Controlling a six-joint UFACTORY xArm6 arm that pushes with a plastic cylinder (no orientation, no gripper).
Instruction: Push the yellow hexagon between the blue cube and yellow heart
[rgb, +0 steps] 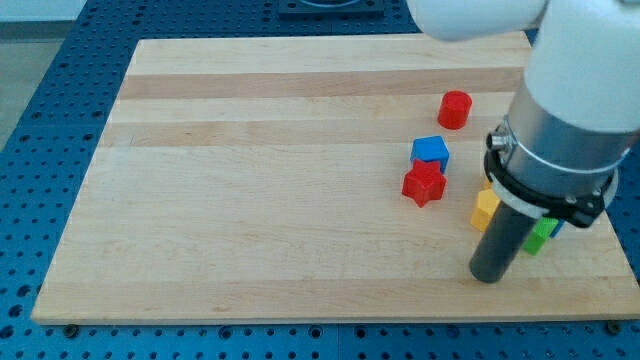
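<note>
On the wooden bench (250, 180), the red star (424, 184) touches the blue cube (431, 152) just above it; a red cylinder (454, 109) sits farther up. The arm carries no fingers. A yellow block (485, 210), shape unclear, is partly behind the rod; my tip (486, 277) rests below it. A green block (541, 236) peeks out rightward.

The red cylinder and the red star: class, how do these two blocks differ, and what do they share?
The red cylinder is round with a flat top; the red star has points. The red cylinder stands alone nearer the view's top; the red star sits lower, against the blue cube. The red star lies nearer my tip than the red cylinder. Both are red and rest on the wooden board.
</note>
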